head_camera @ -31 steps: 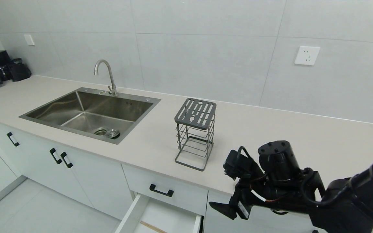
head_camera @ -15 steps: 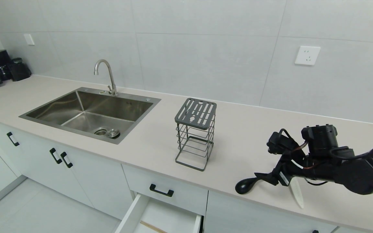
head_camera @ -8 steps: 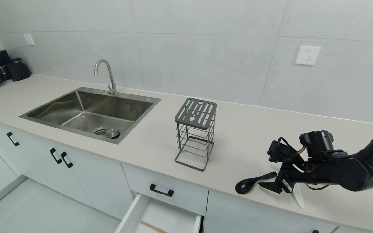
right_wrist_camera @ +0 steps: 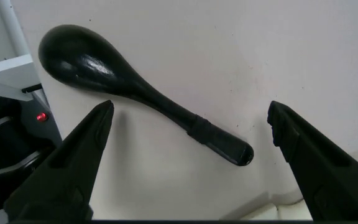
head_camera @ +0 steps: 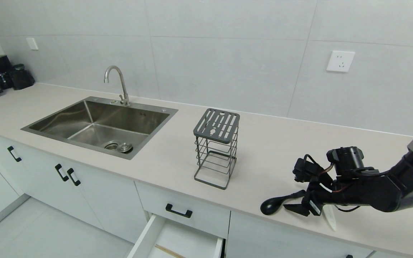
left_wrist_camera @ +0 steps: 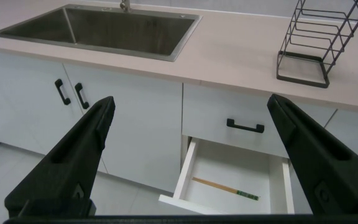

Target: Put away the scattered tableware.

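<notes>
Black spoon [head_camera: 281, 201] lies flat on the countertop [head_camera: 281, 154] near the front edge, right of the wire rack [head_camera: 215, 147]. Glossy oval bowl, slim handle with a raised ring toward its end. Right gripper [head_camera: 301, 204] hangs over the handle, fingers spread wide to either side, gripping nothing. Left gripper [left_wrist_camera: 190, 99] spread wide, empty, above an open drawer [left_wrist_camera: 179, 180]. Small stamp on the sink [head_camera: 131, 118] wall, too small to read.
</notes>
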You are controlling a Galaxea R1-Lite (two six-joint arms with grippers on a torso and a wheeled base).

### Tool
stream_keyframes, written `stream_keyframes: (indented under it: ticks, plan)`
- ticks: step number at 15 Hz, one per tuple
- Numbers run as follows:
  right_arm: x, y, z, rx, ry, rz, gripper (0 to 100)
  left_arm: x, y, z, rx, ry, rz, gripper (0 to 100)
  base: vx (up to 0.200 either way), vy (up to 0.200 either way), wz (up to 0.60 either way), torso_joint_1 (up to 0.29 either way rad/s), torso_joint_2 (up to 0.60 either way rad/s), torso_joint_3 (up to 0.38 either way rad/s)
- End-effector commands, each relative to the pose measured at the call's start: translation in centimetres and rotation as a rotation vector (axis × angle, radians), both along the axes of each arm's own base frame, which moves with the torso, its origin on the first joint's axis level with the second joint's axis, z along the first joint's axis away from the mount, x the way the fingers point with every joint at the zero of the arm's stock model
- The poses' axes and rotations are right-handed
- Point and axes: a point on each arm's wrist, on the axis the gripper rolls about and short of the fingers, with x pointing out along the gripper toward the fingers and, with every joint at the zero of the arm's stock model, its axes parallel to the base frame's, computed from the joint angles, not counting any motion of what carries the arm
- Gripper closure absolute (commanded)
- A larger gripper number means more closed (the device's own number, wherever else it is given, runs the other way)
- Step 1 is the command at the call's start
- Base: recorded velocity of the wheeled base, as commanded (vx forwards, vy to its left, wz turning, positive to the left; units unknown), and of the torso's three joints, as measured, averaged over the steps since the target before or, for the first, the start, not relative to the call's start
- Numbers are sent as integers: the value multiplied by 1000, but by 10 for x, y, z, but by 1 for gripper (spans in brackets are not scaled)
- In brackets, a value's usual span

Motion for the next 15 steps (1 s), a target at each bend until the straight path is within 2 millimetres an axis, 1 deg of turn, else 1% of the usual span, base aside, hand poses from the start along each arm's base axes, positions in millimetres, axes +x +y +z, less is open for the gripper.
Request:
stream_keyframes:
  ticks: [1, 5, 10, 15]
  plan:
    - [2, 5, -9, 1, 22, 18, 0, 0, 0, 0, 0, 1, 0, 0, 0, 0, 0, 0, 0, 0]
    - [13, 19, -16, 5, 17, 49, 0, 0, 0, 0, 0, 1, 0, 0, 0, 0, 0, 0, 0, 0]
    - [16, 22, -21, 22, 36, 24, 0, 0, 0, 0, 0, 1, 0, 0, 0, 0, 0, 0, 0, 0]
    - [21, 23, -31, 42, 71, -1, 0, 0, 0, 0, 0, 1, 0, 0, 0, 0, 0, 0, 0, 0]
